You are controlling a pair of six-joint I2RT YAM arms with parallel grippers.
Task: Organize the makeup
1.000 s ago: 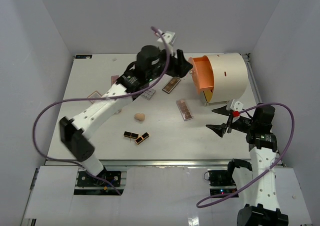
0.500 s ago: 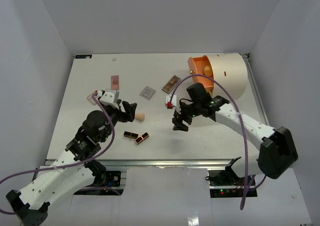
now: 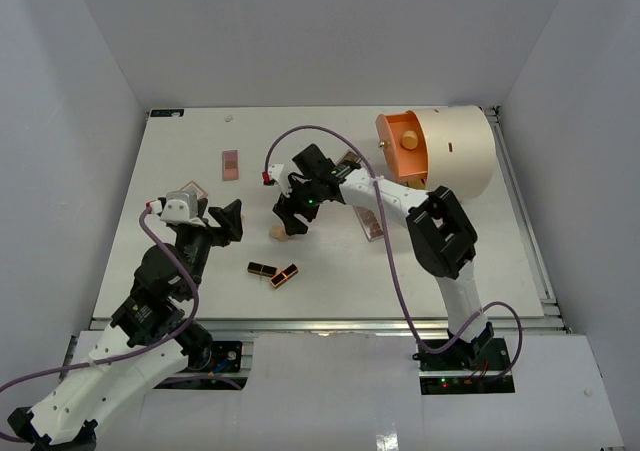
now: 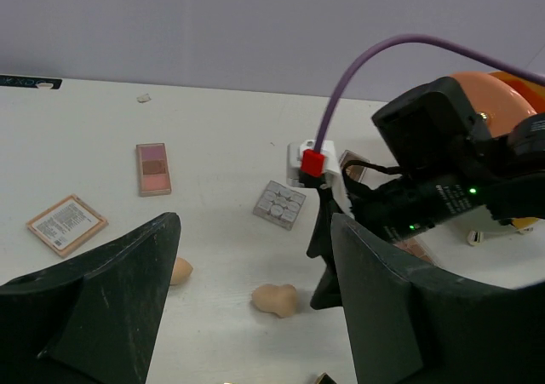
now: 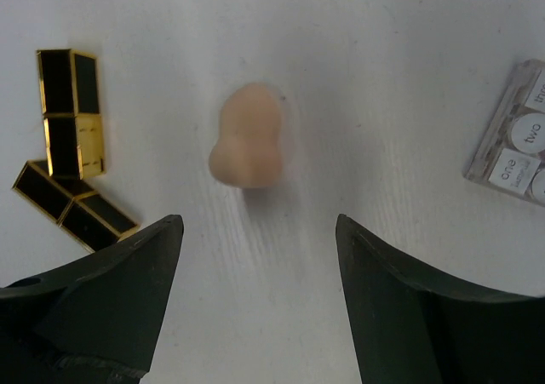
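Right jaws stand spread above a peach sponge [image 5: 247,146] lying free on the tabletop [image 3: 180,151]. Lipsticks [image 5: 68,146] lie near on one side, a grey palette [image 5: 515,146] on the other. Left jaws are spread and empty.

Cream cylinder [image 3: 460,151] lies on its side at the table's [image 3: 450,271] far right. Its orange front [image 3: 402,143] faces left.
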